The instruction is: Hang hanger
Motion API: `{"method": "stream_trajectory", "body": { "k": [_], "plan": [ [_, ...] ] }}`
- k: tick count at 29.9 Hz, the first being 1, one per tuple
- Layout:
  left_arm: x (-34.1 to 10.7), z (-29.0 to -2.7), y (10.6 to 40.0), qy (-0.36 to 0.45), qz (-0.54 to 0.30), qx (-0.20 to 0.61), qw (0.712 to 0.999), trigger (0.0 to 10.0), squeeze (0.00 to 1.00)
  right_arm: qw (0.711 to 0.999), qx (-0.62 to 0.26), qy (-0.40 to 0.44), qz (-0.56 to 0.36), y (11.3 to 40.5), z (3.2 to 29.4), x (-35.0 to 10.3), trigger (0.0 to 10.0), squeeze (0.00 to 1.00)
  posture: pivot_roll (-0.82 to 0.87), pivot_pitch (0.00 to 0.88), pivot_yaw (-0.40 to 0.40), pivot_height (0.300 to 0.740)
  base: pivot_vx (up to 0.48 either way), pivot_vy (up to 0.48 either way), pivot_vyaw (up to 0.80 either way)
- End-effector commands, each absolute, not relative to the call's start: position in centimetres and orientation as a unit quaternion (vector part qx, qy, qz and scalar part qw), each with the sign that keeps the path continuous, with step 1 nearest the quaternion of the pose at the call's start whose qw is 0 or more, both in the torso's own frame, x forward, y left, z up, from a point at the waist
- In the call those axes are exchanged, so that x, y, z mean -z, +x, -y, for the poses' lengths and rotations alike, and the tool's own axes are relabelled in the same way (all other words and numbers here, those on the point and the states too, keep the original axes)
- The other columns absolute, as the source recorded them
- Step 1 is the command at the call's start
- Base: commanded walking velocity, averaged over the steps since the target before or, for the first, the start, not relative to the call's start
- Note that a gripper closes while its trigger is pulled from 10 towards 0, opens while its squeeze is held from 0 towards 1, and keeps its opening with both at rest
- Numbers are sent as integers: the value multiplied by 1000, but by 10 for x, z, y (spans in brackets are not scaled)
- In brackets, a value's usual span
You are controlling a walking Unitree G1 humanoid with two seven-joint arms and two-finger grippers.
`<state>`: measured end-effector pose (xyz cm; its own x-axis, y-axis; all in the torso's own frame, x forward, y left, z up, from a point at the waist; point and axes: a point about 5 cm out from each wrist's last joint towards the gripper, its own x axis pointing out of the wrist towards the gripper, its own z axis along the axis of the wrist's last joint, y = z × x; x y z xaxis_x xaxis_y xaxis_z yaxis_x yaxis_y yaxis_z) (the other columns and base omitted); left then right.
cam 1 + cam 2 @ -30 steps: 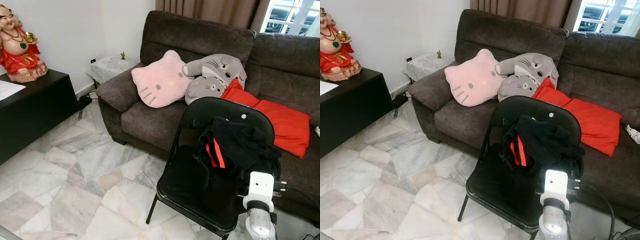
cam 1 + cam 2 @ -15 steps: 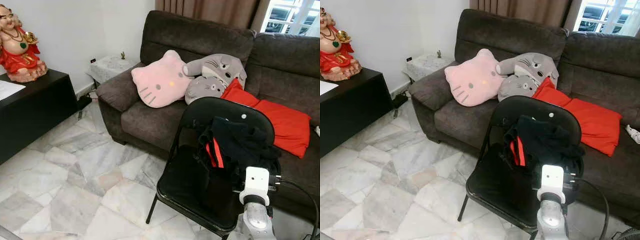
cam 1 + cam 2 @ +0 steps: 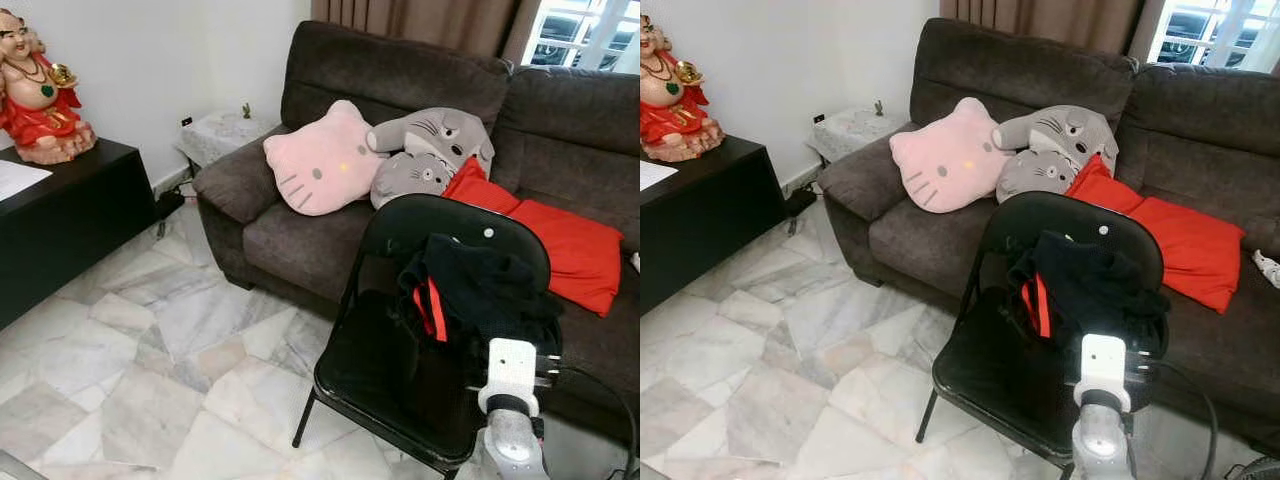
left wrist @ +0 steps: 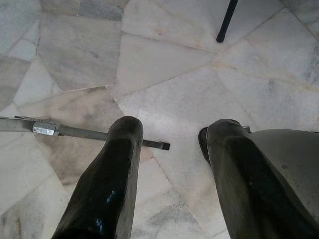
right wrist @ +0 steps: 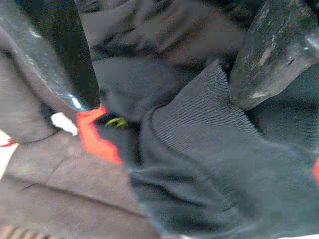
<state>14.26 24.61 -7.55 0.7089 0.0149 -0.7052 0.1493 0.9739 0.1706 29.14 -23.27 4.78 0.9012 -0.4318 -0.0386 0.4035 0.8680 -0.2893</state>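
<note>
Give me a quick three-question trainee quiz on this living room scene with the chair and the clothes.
1. True or false: the black garment lies on the chair.
2. Which cushion is nearest the sofa's armrest? A. pink cushion B. red cushion C. grey cushion
3. Fill in: the right gripper's fingers are ____ above the garment.

Key: 1 true; 2 A; 3 open.
</note>
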Motion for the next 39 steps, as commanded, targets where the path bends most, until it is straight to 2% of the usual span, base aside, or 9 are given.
{"method": "stream_trajectory", "body": {
  "k": [1, 14, 17, 24, 32, 39],
  "plan": [
    [78, -245, 140, 104, -388, 32, 915, 10000, 0, 961, 236, -140, -41, 291, 239, -52, 10000, 0, 34, 0, -15, 740, 0, 0, 0],
    [77, -246, 140, 106, -389, 33, 915, 10000, 0, 957, 258, -128, -35, 289, 244, -52, 10000, 0, 33, 0, -11, 740, 0, 0, 0],
    [77, -246, 141, 108, -391, 35, 913, 10000, 0, 963, 235, -116, -59, 297, 237, -49, 10000, 0, 34, 0, -7, 740, 0, 0, 0],
    [77, -245, 142, 110, -391, 37, 913, 10000, 0, 963, 243, -115, -31, 309, 235, -63, 10000, 0, 37, 0, -4, 740, 0, 0, 0],
    [78, -246, 141, 109, -394, 36, 912, 10000, 0, 964, 237, -76, -89, 311, 231, -49, 10000, 0, 42, 0, -2, 740, 0, 0, 0],
    [78, -247, 141, 110, -394, 37, 912, 10000, 0, 962, 256, -71, -56, 310, 234, -55, 10000, 0, 41, 0, 1, 740, 0, 0, 0]
  ]
}}
